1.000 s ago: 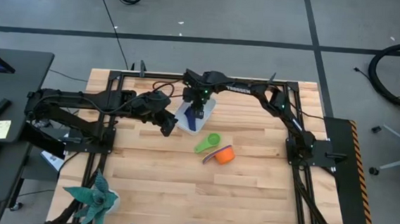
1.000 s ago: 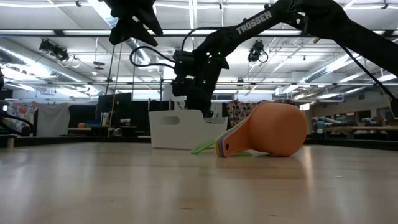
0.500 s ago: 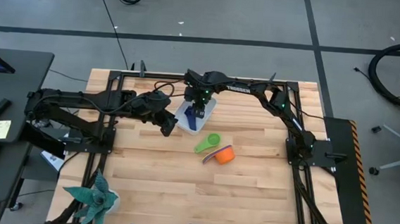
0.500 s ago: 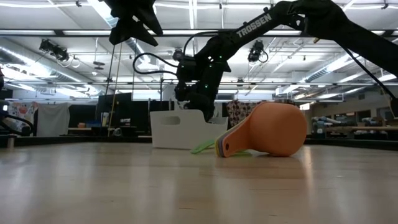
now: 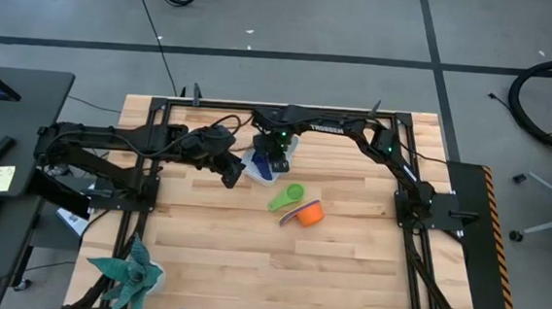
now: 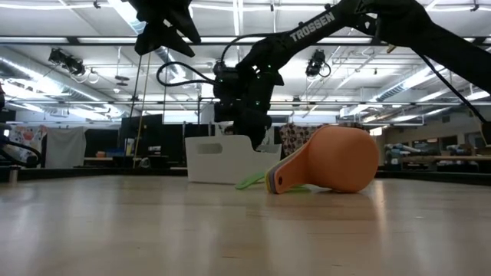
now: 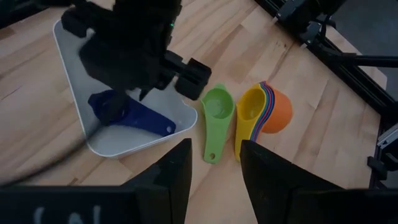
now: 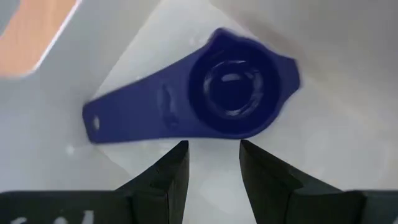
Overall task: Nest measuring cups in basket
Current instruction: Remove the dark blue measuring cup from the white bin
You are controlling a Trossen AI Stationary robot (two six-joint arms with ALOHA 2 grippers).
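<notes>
The white basket (image 5: 289, 142) sits on the table near its far edge. A dark blue measuring cup (image 8: 239, 90) lies on the basket floor, bowl mouth up and handle flat. My right gripper (image 8: 213, 165) hangs open just above it, pointing down, and touches nothing. On the table, toward the near right of the basket, lie a green cup (image 7: 217, 107) and a nested stack with a yellow cup inside and an orange one outermost (image 7: 266, 112); the stack rests on its side. My left gripper (image 7: 214, 168) waits open, raised, left of the basket (image 7: 124, 146).
Black frame rails run along the table's edges (image 5: 404, 198). A green toy plant (image 5: 131, 273) stands at the near left corner. Bare wood spreads over the near half of the table. The low view shows the orange cup (image 6: 337, 157) in front of the basket (image 6: 219, 157).
My right gripper has shifted a little over the basket, toward the near edge. The cups on the table and my left arm have stayed in place.
</notes>
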